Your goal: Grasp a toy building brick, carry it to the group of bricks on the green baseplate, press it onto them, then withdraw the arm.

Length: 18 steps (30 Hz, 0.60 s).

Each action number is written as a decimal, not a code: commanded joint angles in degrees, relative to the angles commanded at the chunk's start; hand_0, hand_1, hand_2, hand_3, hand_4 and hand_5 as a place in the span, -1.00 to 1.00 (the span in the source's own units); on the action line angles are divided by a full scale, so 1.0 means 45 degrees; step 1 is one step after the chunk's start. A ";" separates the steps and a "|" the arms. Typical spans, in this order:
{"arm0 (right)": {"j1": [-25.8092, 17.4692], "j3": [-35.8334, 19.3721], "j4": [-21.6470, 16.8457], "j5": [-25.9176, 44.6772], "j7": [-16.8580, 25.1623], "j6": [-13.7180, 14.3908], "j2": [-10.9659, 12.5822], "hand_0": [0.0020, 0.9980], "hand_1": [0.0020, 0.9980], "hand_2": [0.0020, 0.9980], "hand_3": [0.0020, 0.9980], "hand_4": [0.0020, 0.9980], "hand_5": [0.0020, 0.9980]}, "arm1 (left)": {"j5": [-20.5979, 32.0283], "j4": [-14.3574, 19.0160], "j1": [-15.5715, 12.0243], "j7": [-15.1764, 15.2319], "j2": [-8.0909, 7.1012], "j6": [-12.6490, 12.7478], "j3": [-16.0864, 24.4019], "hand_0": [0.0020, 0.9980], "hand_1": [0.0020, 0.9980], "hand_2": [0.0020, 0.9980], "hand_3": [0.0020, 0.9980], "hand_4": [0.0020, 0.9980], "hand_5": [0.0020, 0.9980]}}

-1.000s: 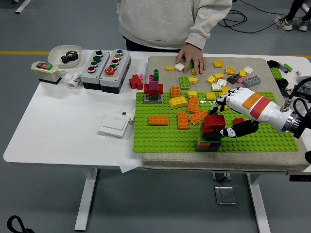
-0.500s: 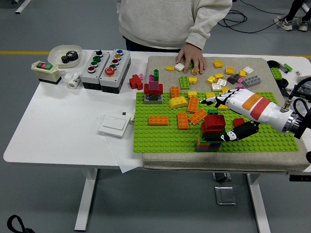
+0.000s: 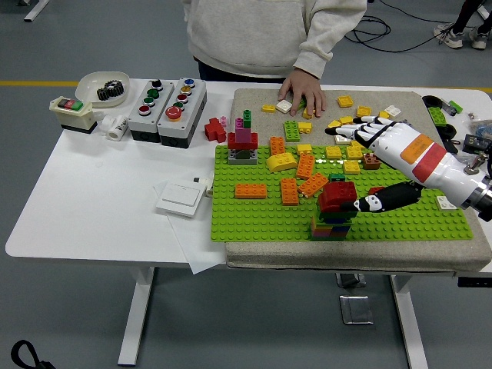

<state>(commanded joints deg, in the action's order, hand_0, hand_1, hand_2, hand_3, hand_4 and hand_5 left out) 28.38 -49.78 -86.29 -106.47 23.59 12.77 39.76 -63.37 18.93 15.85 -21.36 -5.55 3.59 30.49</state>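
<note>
1. Right hand [image 3: 374, 165]: fingers spread apart, holding nothing. The thumb tip is at the stack; contact cannot be confirmed.
2. Red brick [image 3: 337, 197]: seated on top of the stack [image 3: 330, 223], on the baseplate [image 3: 261, 215] front edge.
3. Change from earlier frame: hand raised and opened away from the stack.
4. Person's hand [image 3: 302, 90]: flat beyond the baseplate.

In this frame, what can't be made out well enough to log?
- Head view: whether the right hand's thumb touches the red brick; too small.
- Bricks behind that hand are hidden by it.
- Whether the red brick is fully seated on the stack; the join is too small.
- The person's hand covers bricks beneath it.
- Left hand: outside the picture.
</note>
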 joint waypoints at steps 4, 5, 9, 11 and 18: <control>-0.0497 -0.0445 -0.0423 -0.0133 0.0018 0.0031 0.0145 0.82 0.63 0.69 0.71 1.00 0.32 | -0.0009 -0.0006 -0.0010 -0.0003 -0.0005 0.0006 0.0011 0.34 0.40 0.44 0.18 0.34 0.33; -0.0706 -0.0566 -0.0598 -0.0284 -0.0029 -0.0012 0.0204 0.71 0.55 0.61 0.62 1.00 0.36 | -0.0001 -0.0009 -0.0023 0.0009 -0.0001 0.0027 -0.0007 0.34 0.40 0.44 0.18 0.34 0.33; -0.1153 -0.0715 -0.0910 -0.0650 -0.0091 -0.0136 0.0335 0.71 0.55 0.61 0.62 1.00 0.36 | 0.0016 -0.0016 -0.0058 0.0023 0.0007 0.0056 -0.0025 0.34 0.40 0.44 0.18 0.34 0.33; -0.1337 -0.0716 -0.0992 -0.0737 -0.0100 -0.0168 0.0384 0.71 0.55 0.60 0.61 1.00 0.36 | 0.0017 -0.0018 -0.0071 0.0023 0.0012 0.0056 -0.0025 0.34 0.40 0.44 0.18 0.34 0.33; -0.1969 -0.0683 -0.1356 -0.1364 0.0022 -0.0023 0.0462 0.71 0.55 0.60 0.61 1.00 0.36 | 0.0018 -0.0023 -0.0102 0.0031 0.0023 0.0063 -0.0029 0.34 0.40 0.44 0.18 0.34 0.33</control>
<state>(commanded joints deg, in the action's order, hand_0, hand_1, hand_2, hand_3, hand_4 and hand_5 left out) 19.52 -52.85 -92.39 -112.61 23.69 12.66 41.84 -63.29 18.82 15.39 -21.23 -5.45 3.88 30.36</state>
